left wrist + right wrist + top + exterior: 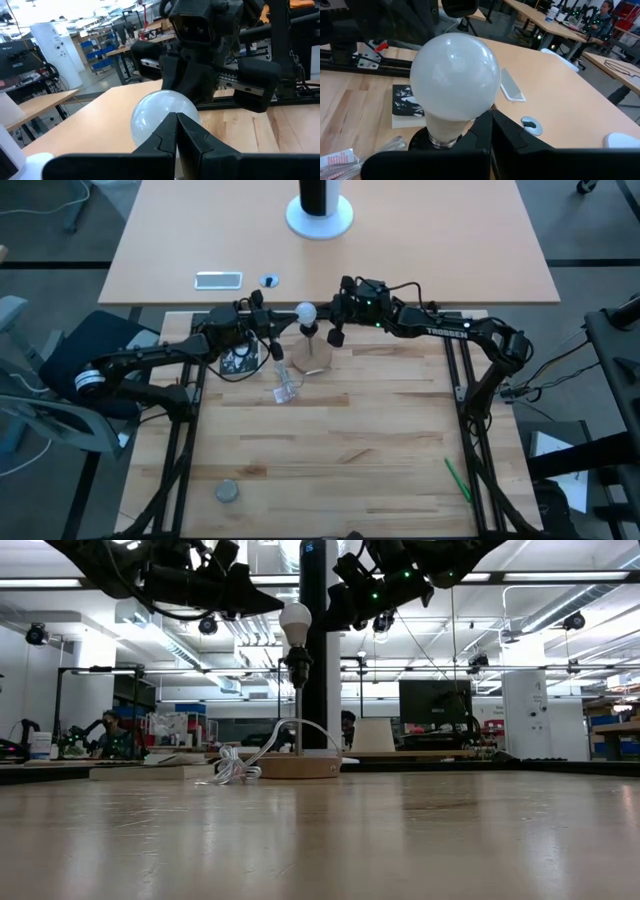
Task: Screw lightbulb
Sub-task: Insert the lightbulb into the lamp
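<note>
One lightbulb (305, 311), upright in the black socket (298, 667) of a lamp with a round wooden base (297, 766). Left gripper (268, 332) just left of the bulb, fingers pressed together. Right gripper (333, 320) just right of it, fingers also together, holding nothing.

Light wooden table (350, 450), lamp base (313, 358), green pen (457, 479), small puck (227, 492)

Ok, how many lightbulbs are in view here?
1. The lightbulb sits upright in the lamp socket at the table's far edge, between the left gripper and right gripper. No others visible.
</note>
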Motion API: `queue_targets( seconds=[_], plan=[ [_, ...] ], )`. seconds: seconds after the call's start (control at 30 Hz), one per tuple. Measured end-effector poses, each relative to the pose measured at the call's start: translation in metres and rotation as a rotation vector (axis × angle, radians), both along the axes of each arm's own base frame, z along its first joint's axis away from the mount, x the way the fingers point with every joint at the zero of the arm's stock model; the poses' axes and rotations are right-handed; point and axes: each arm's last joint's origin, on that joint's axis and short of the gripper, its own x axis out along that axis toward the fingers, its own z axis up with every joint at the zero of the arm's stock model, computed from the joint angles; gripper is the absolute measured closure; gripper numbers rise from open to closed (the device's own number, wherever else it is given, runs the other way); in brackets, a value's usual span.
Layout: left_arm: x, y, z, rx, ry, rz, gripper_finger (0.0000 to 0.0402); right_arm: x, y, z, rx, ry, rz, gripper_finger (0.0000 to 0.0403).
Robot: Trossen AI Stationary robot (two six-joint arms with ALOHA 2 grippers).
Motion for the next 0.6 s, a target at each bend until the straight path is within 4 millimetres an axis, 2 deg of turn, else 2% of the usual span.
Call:
queue_targets(
  seconds=[0.3,0.6],
  plan=[
    [0.0067,0.0053,-0.0071,0.001,0.002,0.005,0.0401,-0.0004,-0.0001,-0.0013,0.009,0.009,-0.012,0.0403],
    [0.0047,0.0057,-0.005,-0.001,-0.007,0.011,0.0402,-0.0006,-0.0001,-0.0019,0.011,0.014,-0.012,0.0403]
  ],
)
